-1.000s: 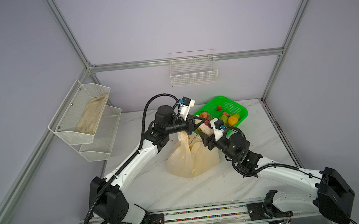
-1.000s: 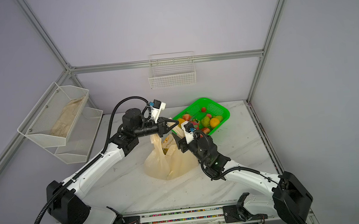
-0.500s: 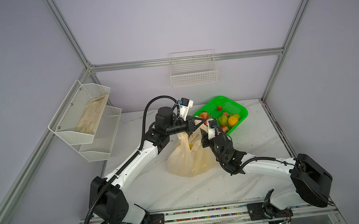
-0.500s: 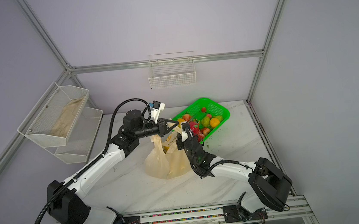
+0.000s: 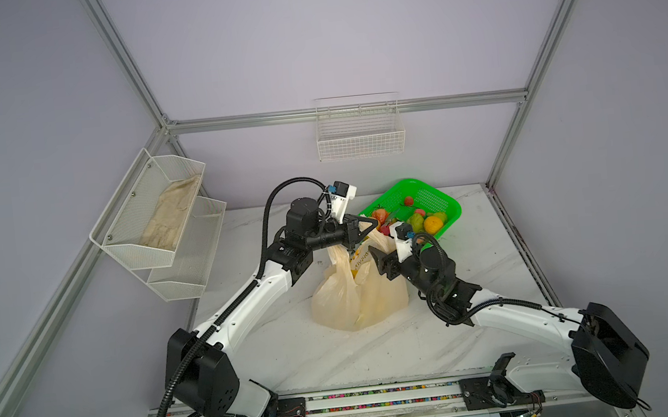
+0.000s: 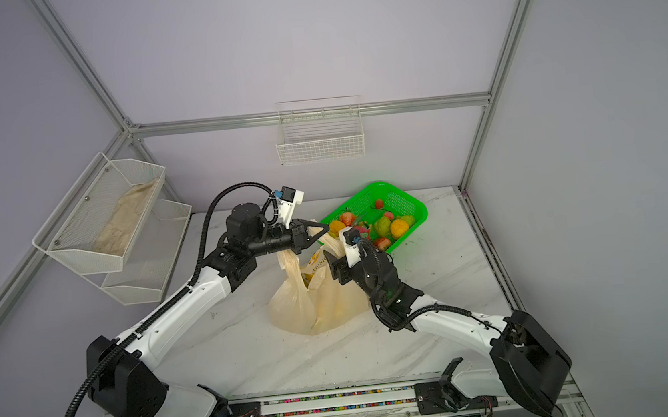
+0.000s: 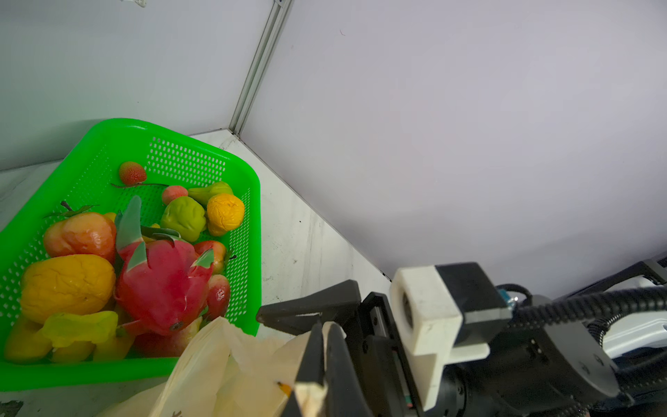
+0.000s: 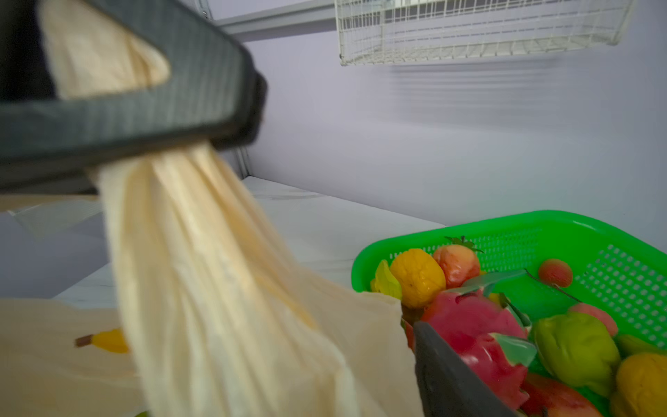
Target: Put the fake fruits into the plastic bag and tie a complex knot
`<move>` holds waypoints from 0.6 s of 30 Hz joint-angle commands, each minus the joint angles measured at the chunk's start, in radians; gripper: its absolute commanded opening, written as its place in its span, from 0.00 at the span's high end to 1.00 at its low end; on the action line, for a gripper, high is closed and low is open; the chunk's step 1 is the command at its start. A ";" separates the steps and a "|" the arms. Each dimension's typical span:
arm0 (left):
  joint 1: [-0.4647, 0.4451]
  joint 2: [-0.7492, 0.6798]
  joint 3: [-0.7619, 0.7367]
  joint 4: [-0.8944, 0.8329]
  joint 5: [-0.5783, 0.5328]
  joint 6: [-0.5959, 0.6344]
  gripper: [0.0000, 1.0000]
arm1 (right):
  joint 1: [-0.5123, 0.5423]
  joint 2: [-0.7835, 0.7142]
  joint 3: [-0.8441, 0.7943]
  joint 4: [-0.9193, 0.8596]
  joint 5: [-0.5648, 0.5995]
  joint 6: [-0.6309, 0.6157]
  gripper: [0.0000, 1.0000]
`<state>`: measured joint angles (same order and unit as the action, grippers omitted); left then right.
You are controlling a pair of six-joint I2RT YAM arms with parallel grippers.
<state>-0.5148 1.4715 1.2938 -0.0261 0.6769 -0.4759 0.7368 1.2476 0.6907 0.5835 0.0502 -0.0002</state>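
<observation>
**Right arm (image 5: 514,319) swings back while the left gripper (image 5: 375,225) holds the plastic bag (image 5: 357,299) up**

Half a second ago the right arm was turned further inward. Now its elbow is raised and its base is turned outward, much as it was a full second ago. Bag, basket and left arm have not shifted.

The task looks to be at a late stage. Left of the basket, against its near corner, the cream bag slumps on the worktop (image 5: 338,355). It bulges, and yellow shows through the film, but whether that is fruit or a printed banana cannot be told. Inside the basket the fake fruits (image 5: 432,224) still lie heaped: a pink dragon fruit (image 8: 472,325), orange pieces, and green and red ones. Nothing is tied yet, but the filling looks done and the tying is under way.

Above the basket's left corner, the left gripper is fully closed on one bag handle (image 8: 180,234), which hangs from it. At the basket's near-left edge, level with the bag mouth, the right gripper (image 5: 375,259) has its jaws apart. One finger (image 8: 451,379) shows beside the dragon fruit in the right wrist view, and the other is hidden behind bag film. It appears to pinch nothing, though film drapes against it.
</observation>
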 commanded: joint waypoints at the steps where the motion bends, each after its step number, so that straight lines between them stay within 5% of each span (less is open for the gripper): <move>1: 0.009 -0.030 0.005 0.009 0.027 0.028 1.00 | -0.084 -0.046 0.026 -0.051 -0.341 -0.050 0.19; 9: 0.013 -0.031 0.012 0.015 0.042 0.028 1.00 | -0.237 0.085 0.168 -0.051 -0.916 -0.086 0.20; 13: 0.020 -0.036 0.013 0.020 0.045 0.019 1.00 | -0.269 0.177 0.191 -0.036 -1.085 -0.061 0.48; 18: 0.035 -0.043 0.002 0.052 0.047 -0.004 1.00 | -0.274 0.193 0.135 0.004 -1.104 -0.027 0.75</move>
<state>-0.4942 1.4712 1.2938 -0.0311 0.7036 -0.4713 0.4686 1.4437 0.8497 0.5411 -0.9451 -0.0395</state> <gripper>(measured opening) 0.047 0.263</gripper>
